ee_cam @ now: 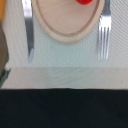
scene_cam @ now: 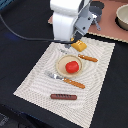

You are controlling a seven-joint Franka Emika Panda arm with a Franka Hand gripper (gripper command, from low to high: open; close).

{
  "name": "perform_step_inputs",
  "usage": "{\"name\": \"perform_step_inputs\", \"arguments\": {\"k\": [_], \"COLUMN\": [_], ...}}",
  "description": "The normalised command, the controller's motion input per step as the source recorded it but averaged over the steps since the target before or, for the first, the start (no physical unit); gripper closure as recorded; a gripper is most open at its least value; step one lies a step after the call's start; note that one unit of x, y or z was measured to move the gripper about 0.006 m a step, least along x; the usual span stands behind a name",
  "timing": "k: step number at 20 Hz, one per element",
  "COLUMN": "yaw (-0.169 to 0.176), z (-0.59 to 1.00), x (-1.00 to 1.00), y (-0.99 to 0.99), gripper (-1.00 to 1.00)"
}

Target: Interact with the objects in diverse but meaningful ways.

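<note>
1. The worktop (scene_cam: 20, 45) is dark, nearly black; a brown board (scene_cam: 107, 27) lies at its far right corner in the exterior view.
2. A pale woven placemat (scene_cam: 95, 75) lies slanted on the worktop and carries nearly everything. In the wrist view its edge runs straight across, with the dark worktop beyond it.
3. The white robot arm (scene_cam: 67, 17) hangs over the far edge of the placemat. The pincer (scene_cam: 75, 39) sits under it, well above the worktop; its tips are hidden or blurred in both views, so I cannot tell how far it is spread or whether it touches anything.
4. A round tan plate (scene_cam: 61, 70) sits in the middle of the placemat; its rim also shows in the wrist view (ee_cam: 60, 34).
5. A grey pot (scene_cam: 122, 17) stands on the brown board at the far right corner.
6. A fork (scene_cam: 65, 80) with an orange handle lies on the placemat just beside the plate, on the near side; its tines show in the wrist view (ee_cam: 103, 35).
7. A knife (scene_cam: 85, 57) with an orange handle lies just beyond the plate; its blade shows in the wrist view (ee_cam: 28, 30).
8. The brown sausage (scene_cam: 63, 96) lies flat near the placemat's near edge, well apart from the plate.
9. The yellow-orange bread-like block (scene_cam: 79, 46) rests near the placemat's far edge.
10. The red tomato (scene_cam: 72, 66) sits on the plate, near its middle.
</note>
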Motion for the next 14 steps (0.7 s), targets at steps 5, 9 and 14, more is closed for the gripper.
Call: {"name": "perform_step_inputs", "arguments": {"k": [5,9,14], "yaw": [0.009,0.017,0.165], "z": [-0.18,-0.30,-0.22], "x": [0.17,0.16,0.20], "y": [-0.08,-0.11,-0.07], "gripper": [-1.00,-1.00,-1.00]}}
